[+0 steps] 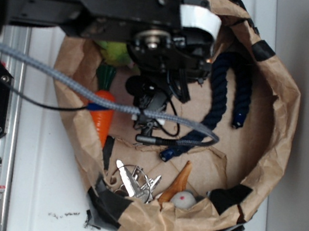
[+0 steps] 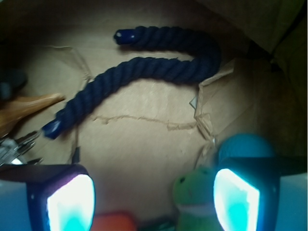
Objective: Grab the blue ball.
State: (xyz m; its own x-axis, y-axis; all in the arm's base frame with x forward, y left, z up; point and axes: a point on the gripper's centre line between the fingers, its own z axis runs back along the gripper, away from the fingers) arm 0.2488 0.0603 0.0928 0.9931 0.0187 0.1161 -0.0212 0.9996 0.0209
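Observation:
The blue ball (image 2: 244,146) is a teal round shape on the brown paper floor. It shows in the wrist view at lower right, partly hidden behind my right fingertip (image 2: 237,202). My gripper (image 2: 153,199) is open, with bare paper between its fingers; the ball lies just outside and beyond the right finger. A green plush toy (image 2: 193,196) sits against the inner side of that finger. In the exterior view the arm and gripper (image 1: 154,102) hang over the middle of the bag and hide the ball.
A long navy rope (image 2: 144,72) (image 1: 227,98) curves across the floor ahead. An orange carrot toy (image 1: 102,115) (image 2: 113,222) lies on the left. Metal pieces (image 1: 134,181), a wooden piece (image 1: 178,181) and a grey-and-white toy (image 1: 185,199) sit near the paper bag's front wall (image 1: 183,227).

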